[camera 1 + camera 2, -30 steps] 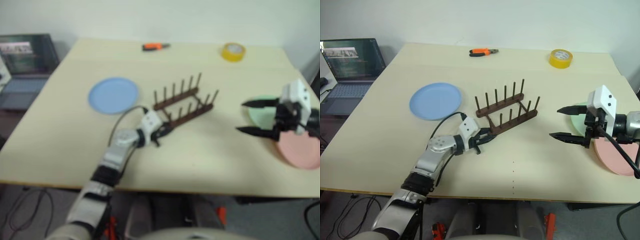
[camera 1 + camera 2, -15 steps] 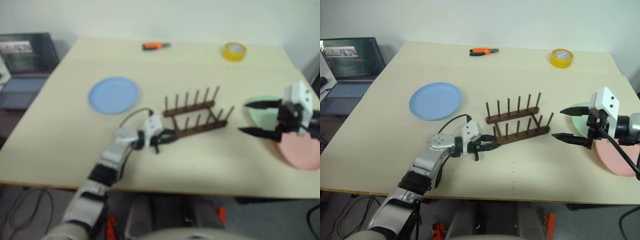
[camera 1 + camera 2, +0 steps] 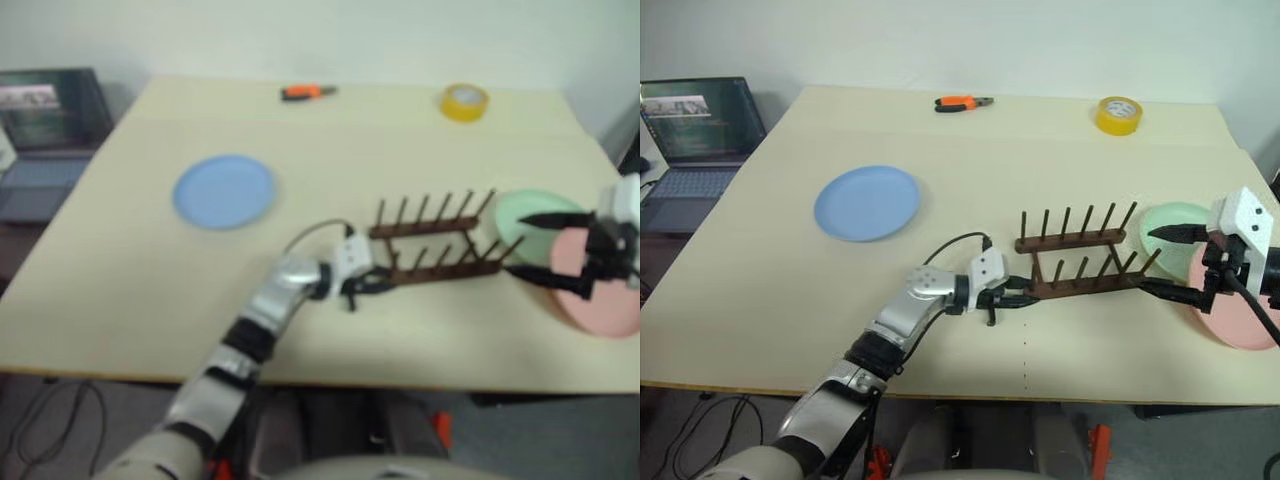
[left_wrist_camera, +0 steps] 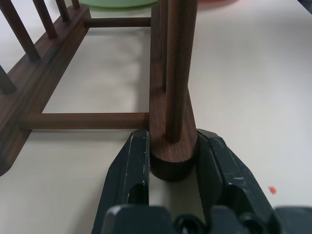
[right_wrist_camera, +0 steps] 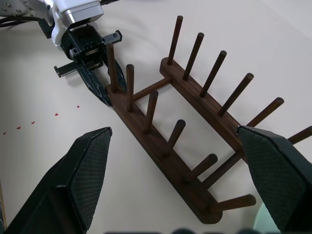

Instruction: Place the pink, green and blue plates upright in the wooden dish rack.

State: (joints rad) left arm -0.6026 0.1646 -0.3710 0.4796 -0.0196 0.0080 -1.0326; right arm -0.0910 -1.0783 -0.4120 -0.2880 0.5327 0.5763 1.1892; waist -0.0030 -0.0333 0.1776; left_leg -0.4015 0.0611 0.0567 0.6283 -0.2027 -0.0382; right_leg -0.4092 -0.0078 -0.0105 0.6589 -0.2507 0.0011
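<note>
1. Right eye view: the wooden dish rack (image 3: 1081, 255) stands on the pale bench (image 3: 760, 290), right of centre. It is dark brown, with two low rails joined by crossbars and a row of thin upright pegs on each rail. No plate is in it.
2. The left pincer (image 3: 1012, 297) is clamped on the rounded end of the rack's near rail, at the rack's 9 o'clock end. In the left wrist view its two black fingers (image 4: 127, 181) press either side of that rail end, just below the first peg.
3. The right pincer (image 3: 1170, 262) has its fingers wide apart, with nothing between them. It hovers at the rack's 3 o'clock end, over the plates there.
4. The green plate (image 3: 1168, 224) lies flat at about 2 o'clock from the rack, just beside its far end. It is pale mint, round and matte.
5. The pink plate (image 3: 1240, 325) lies flat at about 4 o'clock from the rack, salmon-coloured, its edge overlapping the green one.
6. The blue plate (image 3: 866, 203) lies flat at about 10 o'clock from the rack, well apart from it. It is light blue and plain.
</note>
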